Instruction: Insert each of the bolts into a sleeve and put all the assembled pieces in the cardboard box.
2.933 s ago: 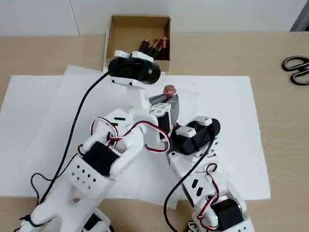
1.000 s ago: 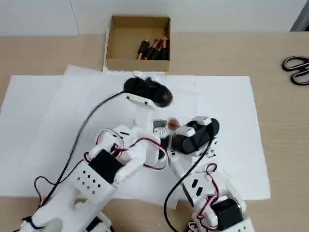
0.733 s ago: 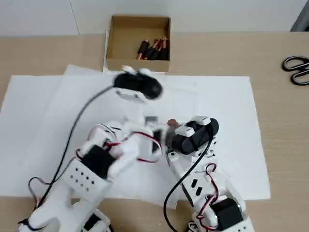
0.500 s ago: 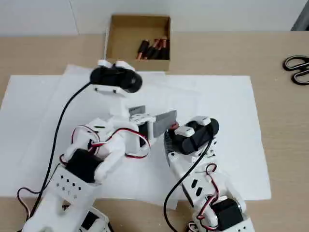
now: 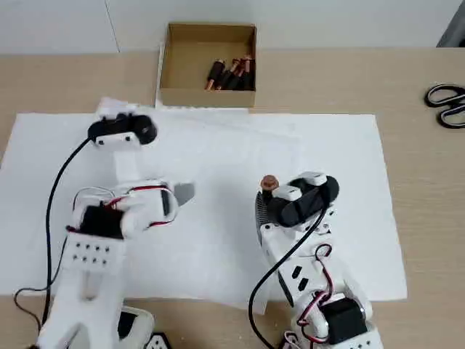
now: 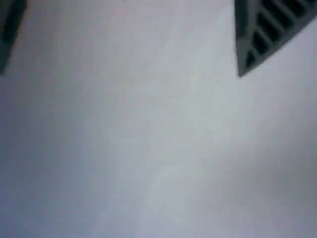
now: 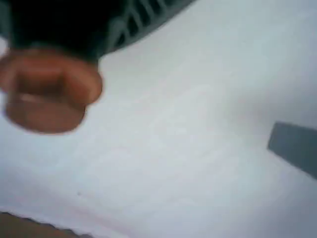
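My right gripper [image 5: 266,192] is shut on an assembled piece [image 5: 269,182], a black sleeve with a copper bolt head [image 7: 47,91] sticking out of it, held just above the white paper near the table's middle. The black sleeve [image 7: 59,25] lies against a ribbed finger [image 7: 143,17]. My left gripper [image 5: 182,195] stands open over the paper to the left of the piece, well apart from it, with nothing between its fingers [image 6: 267,29]. The cardboard box [image 5: 174,69] at the back holds several assembled pieces [image 5: 231,73] in its right half.
Large white paper sheets [image 5: 218,240] cover the wooden table [image 5: 407,80]. A pair of scissors [image 5: 447,104] lies at the far right edge. The left arm's black cable [image 5: 54,189] loops beside its base.
My left arm has swung back to the left, away from the right gripper, and its gripper has opened. The piece stays in the right gripper, which barely moved.
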